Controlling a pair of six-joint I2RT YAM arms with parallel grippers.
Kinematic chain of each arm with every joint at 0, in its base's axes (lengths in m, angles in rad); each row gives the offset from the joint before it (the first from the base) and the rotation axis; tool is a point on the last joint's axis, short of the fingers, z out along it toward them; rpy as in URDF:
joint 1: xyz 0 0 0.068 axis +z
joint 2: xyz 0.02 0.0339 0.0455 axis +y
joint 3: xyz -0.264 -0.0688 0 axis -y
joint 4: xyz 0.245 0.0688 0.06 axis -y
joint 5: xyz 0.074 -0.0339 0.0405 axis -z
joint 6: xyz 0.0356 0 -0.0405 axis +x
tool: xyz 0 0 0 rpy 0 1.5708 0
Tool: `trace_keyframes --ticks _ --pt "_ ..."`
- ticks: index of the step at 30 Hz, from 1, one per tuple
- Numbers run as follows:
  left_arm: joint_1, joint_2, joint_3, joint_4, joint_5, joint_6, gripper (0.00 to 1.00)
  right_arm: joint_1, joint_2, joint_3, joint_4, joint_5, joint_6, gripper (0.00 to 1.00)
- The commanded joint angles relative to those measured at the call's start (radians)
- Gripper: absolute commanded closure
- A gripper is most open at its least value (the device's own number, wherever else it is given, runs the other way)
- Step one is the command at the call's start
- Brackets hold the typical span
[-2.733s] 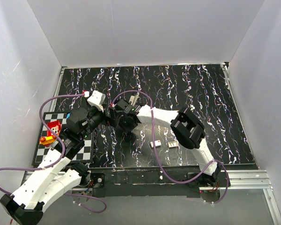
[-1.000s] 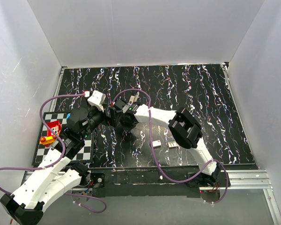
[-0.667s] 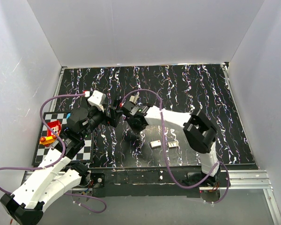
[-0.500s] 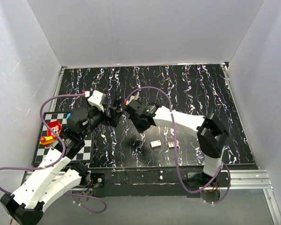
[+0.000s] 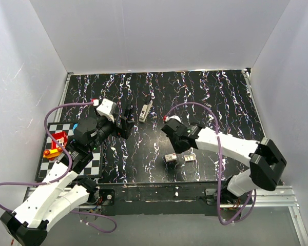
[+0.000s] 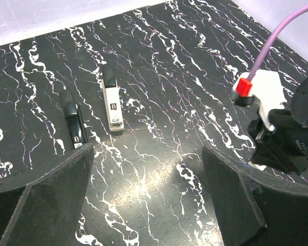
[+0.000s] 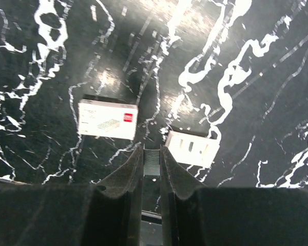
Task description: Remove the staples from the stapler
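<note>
Two slim staplers lie on the black marbled table side by side: a silvery-white one with a dark tip [image 6: 112, 102] [image 5: 143, 110] and a dark one [image 6: 72, 120] left of it. My left gripper [image 6: 149, 197] [image 5: 126, 124] is open and empty just short of them; the dark stapler's near end reaches its left finger [image 6: 46, 195]. My right gripper [image 7: 152, 154] [image 5: 180, 149] is shut on a short silvery strip of staples [image 7: 152, 160], held low over the table between two small boxes.
A white box with a red label [image 7: 108, 119] [image 5: 170, 157] and a white slotted tray [image 7: 192, 148] [image 5: 189, 156] lie just ahead of the right fingertips. A checkered mat [image 5: 92, 165] with a red and yellow toy [image 5: 55, 141] sits at the left edge.
My right arm has pulled away from the staplers, swinging right and toward the front, and now holds the staple strip over the two boxes. The left arm has not moved.
</note>
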Motion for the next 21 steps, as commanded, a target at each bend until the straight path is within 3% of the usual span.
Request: trace_keyframes --ticks 1,21 --pt "0.002 0.006 0.000 -0.007 0.000 0.001 0.14 -0.029 -0.097 -0.059 -0.023 0.044 0.049 0.93" --pt "0.002 0.024 0.000 -0.007 0.000 0.001 0.14 -0.121 -0.160 -0.242 0.062 -0.023 0.130 0.91"
